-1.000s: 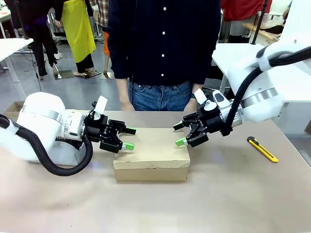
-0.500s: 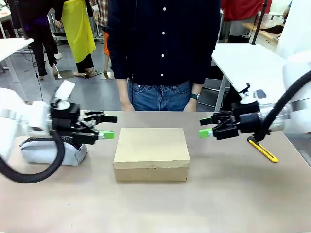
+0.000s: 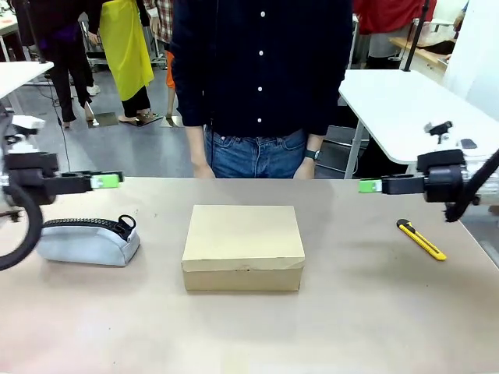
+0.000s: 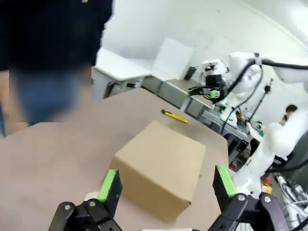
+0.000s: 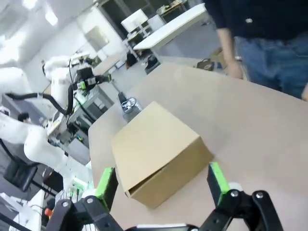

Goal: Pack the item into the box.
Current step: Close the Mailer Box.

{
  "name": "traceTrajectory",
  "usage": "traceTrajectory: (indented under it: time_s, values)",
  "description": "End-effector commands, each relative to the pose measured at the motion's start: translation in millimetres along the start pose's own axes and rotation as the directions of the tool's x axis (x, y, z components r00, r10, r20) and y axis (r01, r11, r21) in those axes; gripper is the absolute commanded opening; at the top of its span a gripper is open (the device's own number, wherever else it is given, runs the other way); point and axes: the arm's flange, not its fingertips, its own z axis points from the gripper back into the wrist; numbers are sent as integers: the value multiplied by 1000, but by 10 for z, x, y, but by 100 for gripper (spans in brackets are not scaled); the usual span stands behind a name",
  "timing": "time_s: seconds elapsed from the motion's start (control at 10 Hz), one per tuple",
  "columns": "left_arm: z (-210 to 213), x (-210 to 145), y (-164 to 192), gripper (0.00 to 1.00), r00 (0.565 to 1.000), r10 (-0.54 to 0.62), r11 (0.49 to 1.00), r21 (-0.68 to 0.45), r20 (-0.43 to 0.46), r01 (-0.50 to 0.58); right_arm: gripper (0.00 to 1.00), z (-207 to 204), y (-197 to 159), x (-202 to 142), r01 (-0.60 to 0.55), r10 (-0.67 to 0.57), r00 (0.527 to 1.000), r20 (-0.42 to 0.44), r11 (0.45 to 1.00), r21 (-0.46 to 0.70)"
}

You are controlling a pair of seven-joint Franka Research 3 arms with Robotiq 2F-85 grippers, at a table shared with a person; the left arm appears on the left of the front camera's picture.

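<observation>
The box (image 3: 243, 246) sits shut in the middle of the tabletop (image 3: 249, 327), its flap lid down flat and its front seam facing the robot — a closed lid that suggests the packing is done, with the stapler presumably inside, though that cannot be checked from outside. A person (image 3: 261, 86) stands at the far edge just behind it, hands down and not reaching in. Well to the box's left lies a light-blue zip pouch (image 3: 87, 240), and well to its right a yellow-and-black utility knife (image 3: 421, 238), both left out as things not meant for packing. The left end effector (image 3: 100, 181) hangs above the pouch side and the right end effector (image 3: 370, 186) near the knife, each held clear of the box, level, and pointing inward. Both are spread wide and empty, their green pads (image 4: 109, 185) framing the box from a distance in the wrist views — both arms still drawing back, by the look of it.
</observation>
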Motion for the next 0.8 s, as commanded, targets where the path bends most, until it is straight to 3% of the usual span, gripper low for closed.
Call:
traceTrajectory:
  time_s: [0.0,0.1,0.2,0.3,0.7]
  values:
    - [354,-351,-495,100,987,145,989,14,-75,-145,100,379,391,-627,105,-105,993,54,994,2]
    - [464,-380,-428,100,982,185,982,52,-32,-183,100,454,333,-689,145,-145,988,59,989,13]
    - [493,-319,-366,100,984,164,984,54,71,-168,100,451,320,-696,109,-107,989,106,994,-13]
    - [421,-108,78,100,990,132,990,58,-40,-129,100,354,-194,-146,83,-82,995,48,996,-16]
    - [421,-108,78,100,990,132,990,58,-40,-129,100,354,-194,-146,83,-82,995,48,996,-16]
